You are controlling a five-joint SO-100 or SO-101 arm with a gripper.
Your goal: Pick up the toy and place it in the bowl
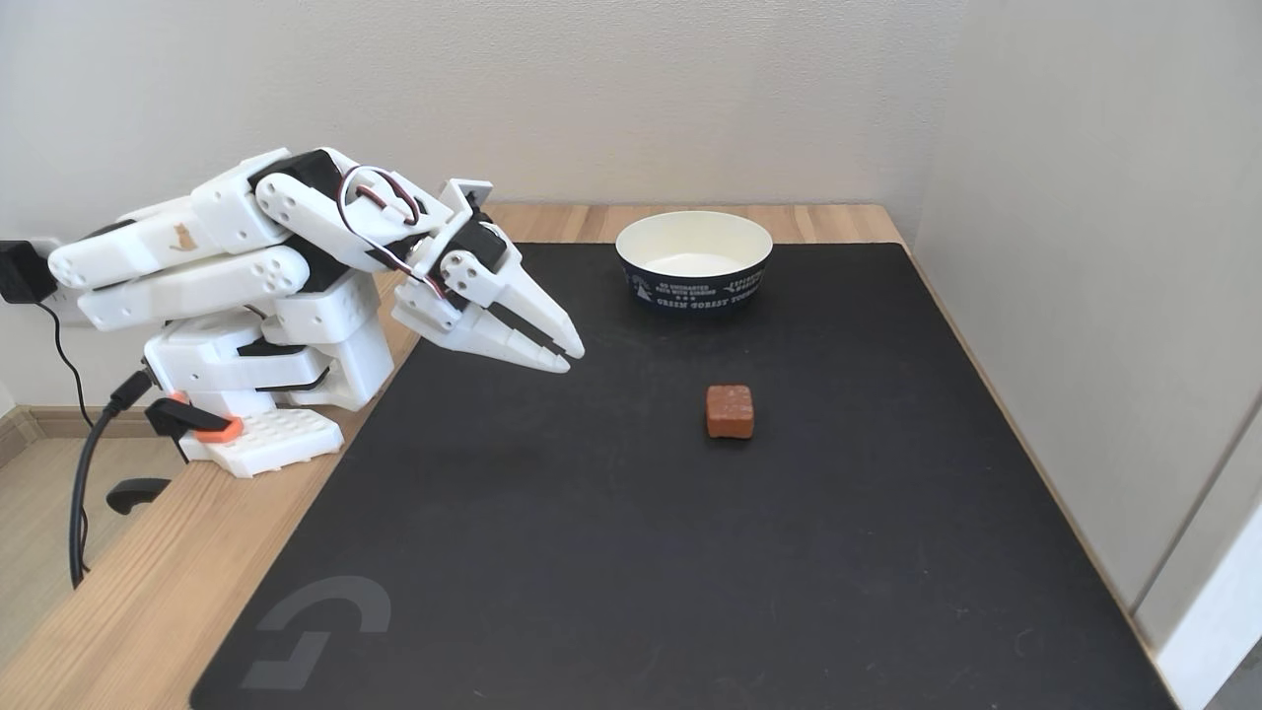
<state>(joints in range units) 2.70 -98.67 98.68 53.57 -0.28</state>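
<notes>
Reaching is the step in hand, and nothing of the task is done so far. The toy (730, 410) lies flat on the black mat (690, 552) that covers most of the desk (148, 582), free on all sides. The bowl (694, 259) stands empty behind it, near the far edge of the mat, a little to the left of the toy in the fixed view. The two are apart, with bare mat between them.

Your jaws (570, 357) hang above the mat, to the left of the toy and clearly apart from it. They are nearly together, with only a thin dark slit between the two fingers, and they hold nothing. The arm (246, 247) is folded low over its base.

To do this step well, open the jaws wide first, while you are away from the toy, so a finger does not push it aside on arrival. Then bring them over the block and come down from above, one finger on each of two opposite flat faces. The block is small and its edges are rounded, so I think a grip on a corner would slip; turn the wrist until the fingers are square to the faces. Go low, close to the mat, before you close, and close slowly.
</notes>
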